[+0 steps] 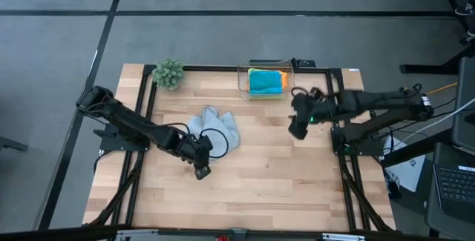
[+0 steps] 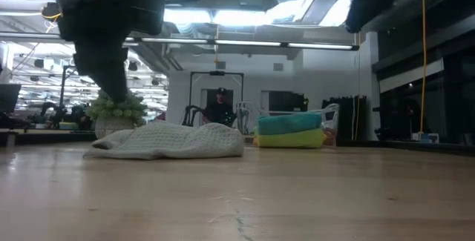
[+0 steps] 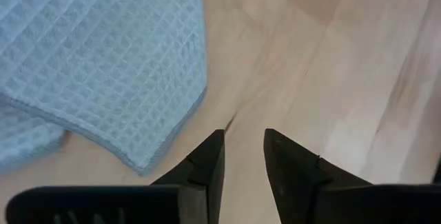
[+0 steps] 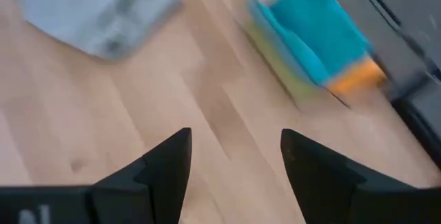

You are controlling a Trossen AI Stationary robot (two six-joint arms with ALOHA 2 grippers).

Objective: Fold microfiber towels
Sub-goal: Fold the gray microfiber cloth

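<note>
A light grey microfiber towel [image 1: 215, 126] lies crumpled on the wooden table, left of the middle; it also shows in the low view [image 2: 171, 141]. My left gripper [image 1: 202, 170] hovers just near of the towel, open, with bare wood between its fingers [image 3: 244, 136]; the towel's corner [image 3: 148, 162] lies beside them, untouched. My right gripper [image 1: 298, 130] hangs open above the table's right half, with nothing between its fingers [image 4: 234, 138]. A turquoise towel [image 1: 266, 82] lies folded on top of an orange one [image 4: 358, 76] and a lime green one [image 4: 275, 52] in a clear box.
The clear plastic box [image 1: 243, 78] stands at the far edge near the middle. A small green plant [image 1: 168, 73] stands at the far left corner. Bare wood [image 1: 260, 182] stretches across the near half. In the low view a person [image 2: 220, 107] stands in the room beyond.
</note>
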